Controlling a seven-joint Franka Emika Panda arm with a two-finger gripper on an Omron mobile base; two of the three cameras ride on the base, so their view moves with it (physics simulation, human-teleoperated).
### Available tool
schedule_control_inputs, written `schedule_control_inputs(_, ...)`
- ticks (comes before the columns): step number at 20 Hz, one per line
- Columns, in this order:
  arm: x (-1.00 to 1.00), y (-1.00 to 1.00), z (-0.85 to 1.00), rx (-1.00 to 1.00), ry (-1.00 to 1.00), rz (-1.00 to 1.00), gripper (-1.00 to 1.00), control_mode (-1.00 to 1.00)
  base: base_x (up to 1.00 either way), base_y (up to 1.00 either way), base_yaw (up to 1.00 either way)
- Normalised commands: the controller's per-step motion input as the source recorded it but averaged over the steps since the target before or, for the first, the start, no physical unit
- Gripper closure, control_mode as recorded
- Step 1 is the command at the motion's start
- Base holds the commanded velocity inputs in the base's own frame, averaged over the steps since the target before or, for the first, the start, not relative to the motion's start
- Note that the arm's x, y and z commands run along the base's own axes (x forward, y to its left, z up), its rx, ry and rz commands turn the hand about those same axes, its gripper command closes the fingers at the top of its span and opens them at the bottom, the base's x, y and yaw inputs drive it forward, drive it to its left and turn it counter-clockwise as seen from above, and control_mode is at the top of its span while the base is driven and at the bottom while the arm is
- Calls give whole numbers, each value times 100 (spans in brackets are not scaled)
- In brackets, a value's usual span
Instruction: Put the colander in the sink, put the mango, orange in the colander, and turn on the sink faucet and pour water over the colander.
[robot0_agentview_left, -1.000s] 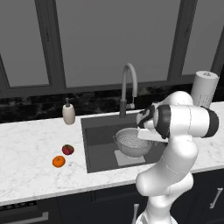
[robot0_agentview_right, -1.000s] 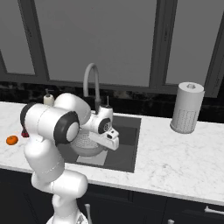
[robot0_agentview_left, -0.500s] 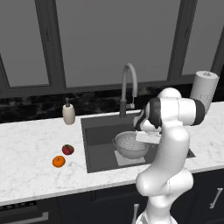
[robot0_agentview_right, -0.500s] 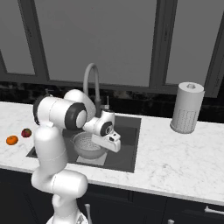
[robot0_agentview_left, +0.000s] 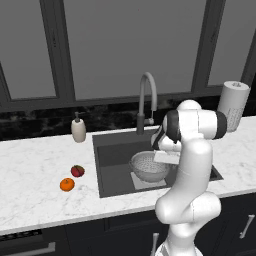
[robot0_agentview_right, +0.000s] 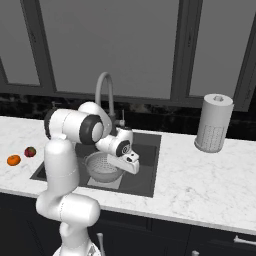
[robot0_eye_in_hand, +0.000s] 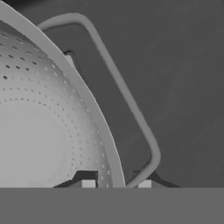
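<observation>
Round silvery-grey perforated metal colander (robot0_agentview_left: 149, 166) down in dark grey sink (robot0_agentview_left: 114, 172); tool (robot0_eye_in_hand: 116, 183) straddling its rim, fingertips spread either side. Best lifted straight clear without tipping.

Dark-framed windows (robot0_agentview_left: 125, 45) filled the upper frame; black backsplash (robot0_agentview_left: 40, 125) ran mid-frame above white marble counter (robot0_agentview_left: 30, 170); dark cabinets (robot0_agentview_right: 165, 240) sat along the bottom.

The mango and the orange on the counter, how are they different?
The mango is dark red with a greenish patch, while the orange is plain bright orange all over. The mango lies farther back on the white counter and nearer the sink; the orange lies closer to the counter's front edge. Both are small, round fruits of about the same size, lying close together on the counter, outside the colander.
</observation>
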Motion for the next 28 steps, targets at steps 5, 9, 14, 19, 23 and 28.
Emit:
schedule_control_inputs(5, 23, 0, -20, 0, -10, 0, 100, -100, 0, 0, 0)
schedule_control_inputs(9, 11, 7, -16, 0, -8, 0, 100, -100, 0, 0, 0)
schedule_control_inputs(14, 0, 15, -1, 0, 0, 0, 100, -100, 0, 0, 0)
schedule_control_inputs(19, -1, 18, 2, 0, 0, 0, 100, -100, 0, 0, 0)
schedule_control_inputs(23, -2, 23, 0, 0, 0, -2, 100, -100, 0, 0, 0)
schedule_control_inputs(28, 0, 19, 0, 0, 0, -3, 100, -100, 0, 0, 0)
